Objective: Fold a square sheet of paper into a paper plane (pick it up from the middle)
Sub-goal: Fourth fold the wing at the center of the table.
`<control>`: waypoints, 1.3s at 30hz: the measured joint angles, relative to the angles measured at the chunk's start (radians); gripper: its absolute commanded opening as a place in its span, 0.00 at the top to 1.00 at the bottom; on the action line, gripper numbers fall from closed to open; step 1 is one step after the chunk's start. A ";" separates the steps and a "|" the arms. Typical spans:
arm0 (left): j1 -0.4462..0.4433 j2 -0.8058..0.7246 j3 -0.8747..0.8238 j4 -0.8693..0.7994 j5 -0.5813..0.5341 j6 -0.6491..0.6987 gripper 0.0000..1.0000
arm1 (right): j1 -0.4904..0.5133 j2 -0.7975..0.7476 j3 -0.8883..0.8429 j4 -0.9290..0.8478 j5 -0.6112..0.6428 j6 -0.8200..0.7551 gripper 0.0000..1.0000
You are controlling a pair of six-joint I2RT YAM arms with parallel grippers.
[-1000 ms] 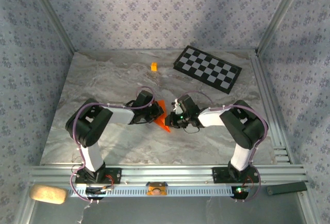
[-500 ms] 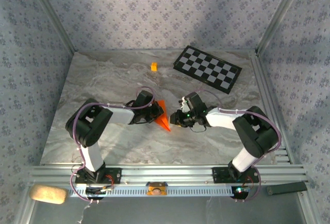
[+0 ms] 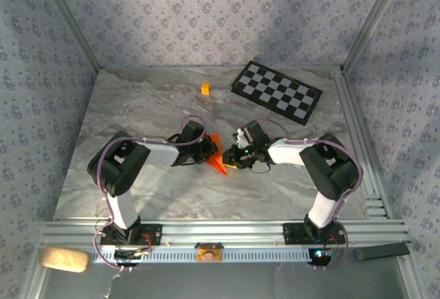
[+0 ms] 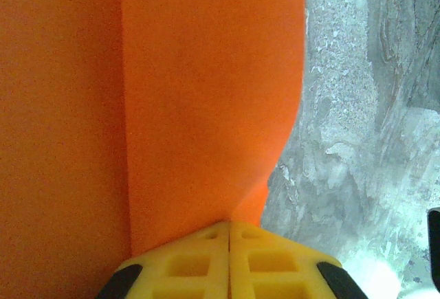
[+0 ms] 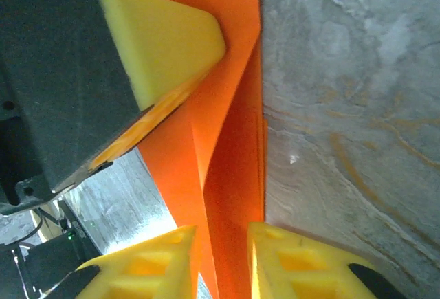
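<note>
The square sheet of paper (image 3: 218, 156) is a bright orange creased pointed shape, held partly off the marble table mid-centre. My left gripper (image 3: 207, 152) is at its left side. In the left wrist view its yellow jaws (image 4: 229, 242) are pressed together, with the orange paper (image 4: 206, 93) coming out from their tip. My right gripper (image 3: 230, 157) is at the paper's right edge. In the right wrist view it (image 5: 221, 263) stands slightly open around a standing fold of the paper (image 5: 230, 148). The left gripper's yellow finger (image 5: 165, 41) presses the sheet from the other side.
A black-and-white checkered board (image 3: 276, 90) lies at the back right. A tiny orange-yellow cube (image 3: 205, 89) sits at the back centre. Both arms' elbows flank the paper, and a metal rail (image 3: 220, 230) runs along the near edge.
My right gripper drew back to the right, then returned to the paper's right edge with its jaws a little wider apart. The left gripper kept its hold and did not move.
</note>
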 measured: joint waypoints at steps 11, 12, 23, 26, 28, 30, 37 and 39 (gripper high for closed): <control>0.000 0.000 0.000 0.000 0.000 0.000 0.93 | 0.001 0.049 -0.003 0.050 -0.043 0.011 0.93; 0.000 0.000 0.000 0.000 0.001 0.000 0.93 | 0.002 0.049 -0.008 0.055 -0.043 0.012 0.93; 0.000 0.000 -0.001 0.000 0.008 -0.001 0.93 | 0.011 0.048 -0.046 0.096 -0.050 0.026 0.90; 0.000 0.000 -0.002 0.000 0.008 -0.001 0.93 | 0.014 0.041 -0.053 0.095 -0.051 0.026 0.90; 0.000 0.000 -0.004 0.003 0.008 -0.001 0.93 | 0.018 0.036 -0.058 0.090 -0.055 0.025 0.90; 0.000 0.000 -0.005 0.005 0.008 -0.001 0.93 | 0.021 0.031 -0.062 0.080 -0.058 0.025 0.90; -0.002 -0.001 -0.008 0.006 0.010 -0.008 0.93 | 0.024 0.012 -0.084 0.074 -0.061 0.021 0.95; -0.003 -0.001 -0.009 0.007 0.012 -0.009 0.93 | 0.026 0.012 -0.088 0.074 -0.061 0.021 0.95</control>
